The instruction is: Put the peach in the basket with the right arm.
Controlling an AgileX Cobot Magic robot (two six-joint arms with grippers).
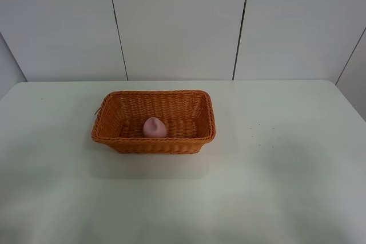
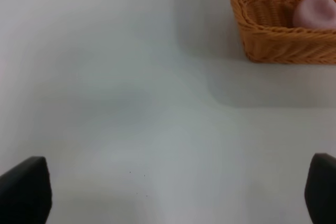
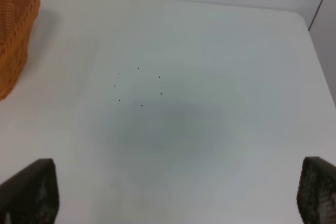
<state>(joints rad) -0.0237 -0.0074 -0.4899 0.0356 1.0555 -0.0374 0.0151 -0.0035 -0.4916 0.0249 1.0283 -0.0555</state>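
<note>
The orange-brown wicker basket (image 1: 153, 146) stands on the white table, a little left of centre. Inside it, near the front wall, lies the pale-pink peach (image 1: 154, 127). The left wrist view catches the basket (image 2: 273, 40) and the peach (image 2: 316, 12) over its rim. Only a corner of the basket (image 3: 13, 40) shows in the right wrist view. My left gripper (image 2: 176, 195) is open, fingers wide apart over bare table. The right gripper (image 3: 178, 195) is open too, holding nothing, well away from the basket. Neither arm appears in the exterior high view.
White table (image 1: 274, 170) with a few small dark specks (image 3: 139, 85) on the right half. A panelled white wall (image 1: 183, 21) rises behind the table's far edge.
</note>
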